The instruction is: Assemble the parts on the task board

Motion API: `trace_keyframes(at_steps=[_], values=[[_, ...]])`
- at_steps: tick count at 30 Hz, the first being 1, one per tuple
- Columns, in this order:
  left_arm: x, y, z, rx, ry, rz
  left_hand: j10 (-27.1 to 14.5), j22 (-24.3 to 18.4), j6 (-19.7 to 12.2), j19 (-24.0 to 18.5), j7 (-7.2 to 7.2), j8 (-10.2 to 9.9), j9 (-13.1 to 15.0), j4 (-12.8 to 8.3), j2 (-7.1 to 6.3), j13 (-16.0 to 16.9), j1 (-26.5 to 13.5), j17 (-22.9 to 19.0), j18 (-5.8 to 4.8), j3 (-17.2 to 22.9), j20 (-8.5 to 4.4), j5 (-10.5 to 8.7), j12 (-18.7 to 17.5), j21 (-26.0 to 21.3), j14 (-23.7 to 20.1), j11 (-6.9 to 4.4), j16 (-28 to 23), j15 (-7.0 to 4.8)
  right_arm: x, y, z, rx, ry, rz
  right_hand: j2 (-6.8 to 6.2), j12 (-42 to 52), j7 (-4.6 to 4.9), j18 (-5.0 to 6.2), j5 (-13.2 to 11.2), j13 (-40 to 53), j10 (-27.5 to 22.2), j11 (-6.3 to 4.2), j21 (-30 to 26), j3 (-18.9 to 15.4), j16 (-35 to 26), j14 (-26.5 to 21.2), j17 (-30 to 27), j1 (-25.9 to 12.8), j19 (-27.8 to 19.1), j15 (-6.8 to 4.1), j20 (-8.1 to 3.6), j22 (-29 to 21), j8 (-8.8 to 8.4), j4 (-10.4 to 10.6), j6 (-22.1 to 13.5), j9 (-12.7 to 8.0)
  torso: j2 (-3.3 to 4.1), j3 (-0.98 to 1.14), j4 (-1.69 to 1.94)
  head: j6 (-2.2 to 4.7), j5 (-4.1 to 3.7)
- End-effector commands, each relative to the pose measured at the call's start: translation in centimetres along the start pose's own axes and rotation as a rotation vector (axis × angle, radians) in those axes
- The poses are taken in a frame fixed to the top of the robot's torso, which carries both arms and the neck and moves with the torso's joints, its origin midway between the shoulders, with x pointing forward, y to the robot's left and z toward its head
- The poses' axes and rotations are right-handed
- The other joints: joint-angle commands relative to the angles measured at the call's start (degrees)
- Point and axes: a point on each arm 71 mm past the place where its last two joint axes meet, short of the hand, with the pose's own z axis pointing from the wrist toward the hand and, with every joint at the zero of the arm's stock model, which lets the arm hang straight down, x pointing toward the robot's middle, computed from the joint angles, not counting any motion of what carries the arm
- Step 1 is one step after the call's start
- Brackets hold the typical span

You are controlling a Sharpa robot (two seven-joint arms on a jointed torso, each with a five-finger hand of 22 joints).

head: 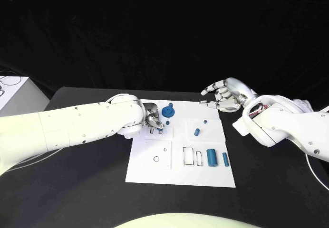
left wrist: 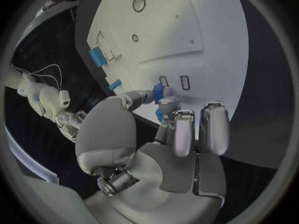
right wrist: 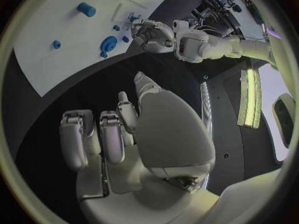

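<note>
Left robot hand over far-left part of task board, fingers pinching small blue part above board surface, near blue gear-like part. Nearest slots just beside fingertips; left arm clearly nearer work. Two blue cylinders lie mid-right on board, long axes pointing away from robot. Right robot hand released, fingers spread, holding nothing, hovering off board's far-right corner over bare bench; ample room there.

- The task board is showing a smooth, matt white face, like plastic sheet.
- The parts are looking like matt blue plastic.
- The left hand is gleaming as silvery metal.
- The table is lying matt black.
</note>
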Motion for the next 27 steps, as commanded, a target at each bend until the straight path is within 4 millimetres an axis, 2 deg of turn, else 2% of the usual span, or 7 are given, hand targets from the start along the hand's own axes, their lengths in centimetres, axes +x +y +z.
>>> trace_keyframes(at_steps=[1,15,20,27], values=[[0.0,-0.2,0.0,0.01,-0.025,0.015,0.4,1.0,1.5,0.4,-1.03,0.4,0.1,-11.1,0.29,0.1,0.5,13.2,-0.76,10.9,-0.12,0.3,0.4,0.3,5.4,0.03,0.3,-0.29,0.0,0.0,0.0,-0.005,0.01,-0.002,0.21,-0.3,-0.05,0.11,0.3,0.4,-0.4,-0.01,-0.3,0.1,0.0,5.9,14.7,-0.5,4.3,0.32,0.2,12.6,0.22,0.1,-0.5,-0.1,0.1,-0.04,-0.04,-0.18,0.04],[0.8,0.2,0.4,-0.002,-0.001,0.002,0.5,1.0,1.5,0.4,-1.06,0.4,0.1,-11.1,0.26,0.0,0.5,13.0,-0.76,10.9,-0.15,0.35,0.4,0.3,5.3,0.0,0.2,-0.33,0.0,0.0,0.0,-0.005,0.011,-0.001,0.25,-0.3,-0.04,0.13,0.4,0.4,-0.5,0.0,-0.4,0.2,0.0,5.9,14.7,-0.6,4.3,0.33,0.2,12.5,0.24,0.2,-0.5,-0.1,0.18,-0.16,-0.06,-0.49,-0.12],[1.1,0.3,0.3,-0.004,0.01,0.006,0.5,1.0,1.5,0.4,-1.06,0.4,0.1,-11.1,0.26,0.0,0.5,13.0,-0.76,10.9,-0.15,0.35,0.4,0.3,5.3,0.0,0.2,-0.33,0.0,0.0,-0.1,-0.003,0.011,-0.002,0.25,-0.3,-0.04,0.13,0.4,0.4,-0.5,0.0,-0.4,0.2,0.0,5.9,14.7,-0.6,4.3,0.33,0.2,12.5,0.24,0.2,-0.5,-0.1,0.1,-0.08,-0.04,-0.73,-0.09],[1.3,0.3,0.2,-0.004,0.022,0.012,0.5,1.0,1.5,0.4,-1.06,0.4,0.1,-11.1,0.26,0.0,0.5,13.0,-0.76,10.9,-0.15,0.35,0.4,0.3,5.3,0.0,0.2,-0.33,0.0,0.0,-0.1,-0.001,0.012,-0.002,0.3,-0.3,-0.04,0.1,0.5,0.3,-0.5,0.0,-0.3,0.2,0.0,5.9,14.7,-0.8,4.4,0.33,0.2,12.6,0.28,0.2,-0.6,-0.1,0.09,-0.11,0.08,-0.89,-0.05]])
